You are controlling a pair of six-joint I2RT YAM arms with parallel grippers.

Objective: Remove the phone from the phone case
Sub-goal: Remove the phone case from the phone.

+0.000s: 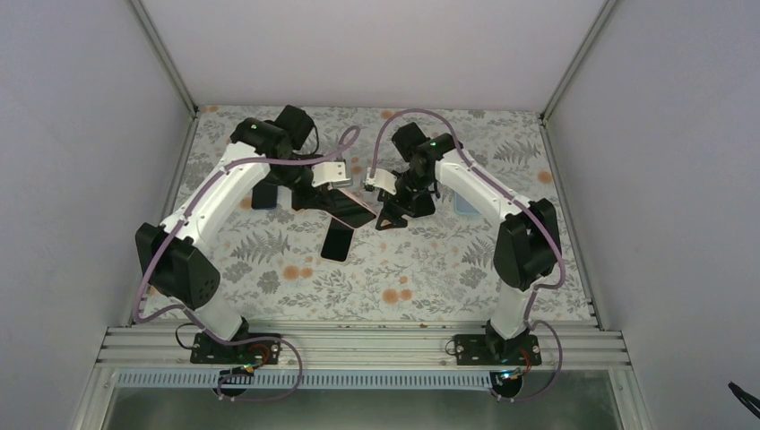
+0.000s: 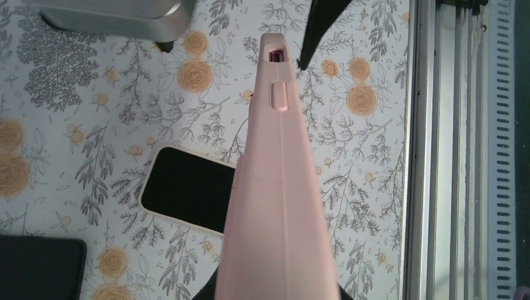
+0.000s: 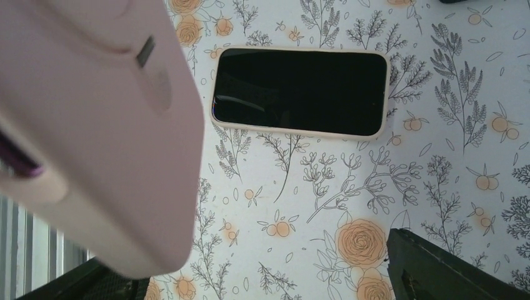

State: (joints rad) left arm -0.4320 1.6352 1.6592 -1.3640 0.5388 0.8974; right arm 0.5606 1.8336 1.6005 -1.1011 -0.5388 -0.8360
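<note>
Now the left jaws clench the pink phone case (image 2: 281,206) above the surface (image 2: 375,187). Right jaws gape, released, beside it.

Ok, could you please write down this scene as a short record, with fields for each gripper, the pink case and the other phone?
left gripper: shut on the pink phone case, held above the table
right gripper: open, beside the case's free end
phone: purple edge showing, apparently not yet out of the case
cream-cased phone: flat on the table, screen up
</note>
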